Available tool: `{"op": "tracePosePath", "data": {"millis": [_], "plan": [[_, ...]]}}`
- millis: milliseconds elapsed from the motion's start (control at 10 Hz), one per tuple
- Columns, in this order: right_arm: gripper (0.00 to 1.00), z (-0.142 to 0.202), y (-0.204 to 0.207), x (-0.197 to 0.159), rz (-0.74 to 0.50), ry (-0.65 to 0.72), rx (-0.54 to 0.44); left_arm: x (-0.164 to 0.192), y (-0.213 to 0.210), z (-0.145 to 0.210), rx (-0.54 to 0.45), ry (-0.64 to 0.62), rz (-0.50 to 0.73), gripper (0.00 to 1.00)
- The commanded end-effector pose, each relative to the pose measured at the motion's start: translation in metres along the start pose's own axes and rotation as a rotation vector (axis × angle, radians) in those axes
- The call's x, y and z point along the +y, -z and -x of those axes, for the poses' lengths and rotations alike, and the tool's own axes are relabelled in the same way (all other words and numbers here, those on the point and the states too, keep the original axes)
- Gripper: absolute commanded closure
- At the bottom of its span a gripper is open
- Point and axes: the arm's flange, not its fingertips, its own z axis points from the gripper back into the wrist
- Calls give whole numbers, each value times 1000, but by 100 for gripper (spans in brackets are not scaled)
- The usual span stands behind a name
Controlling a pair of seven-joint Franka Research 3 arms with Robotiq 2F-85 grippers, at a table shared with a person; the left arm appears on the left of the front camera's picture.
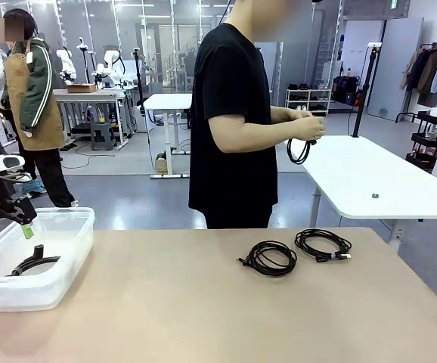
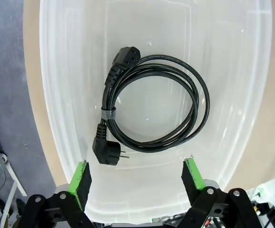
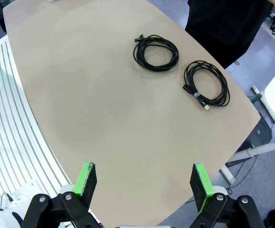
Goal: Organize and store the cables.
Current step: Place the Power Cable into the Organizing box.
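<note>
The left gripper [image 2: 137,176] hangs over the clear plastic bin [image 2: 56,95] with its jaws spread wide and nothing between the green pads [image 2: 80,178]. Below it, on the bin floor, lies a coiled black power cord [image 2: 201,102], its oval loop lying longer across the left wrist view than up it. A small tie [image 2: 108,114] binds the loop on one side. The socket end [image 2: 127,56] lies at the top of that side, and the angled plug [image 2: 105,151] sits at the bottom with its pins pointing in under the coil. The right gripper [image 3: 144,183] is equally wide and empty above bare tan table [image 3: 80,95], well apart from two more coils. The nearer coil [image 3: 141,53] is almost round, its connector tip poking out toward the robot's left. The farther coil [image 3: 191,83] lies just beside it, tied, its connector trailing off the opposite way. At the far side a person's hands [image 1: 308,128] hold another black cord [image 1: 302,155], which hangs down in a small loop.
</note>
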Motion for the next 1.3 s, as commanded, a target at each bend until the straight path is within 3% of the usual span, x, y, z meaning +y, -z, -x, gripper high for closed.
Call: {"op": "tracePosePath", "data": {"millis": [0,500,800,1200], "plan": [[0,0,-1,0,-1,-5,-3,1,1,-1,-4,12,10,3],[0,0,-1,0,-1,-5,-3,0,0,0,0,0,0,4],[0,0,-1,0,-1,-5,-3,-4,-36,55,-128,187,-19,3],[0,0,-1,0,-1,-5,-3,6,-39,110,-184,321,59,3]]}}
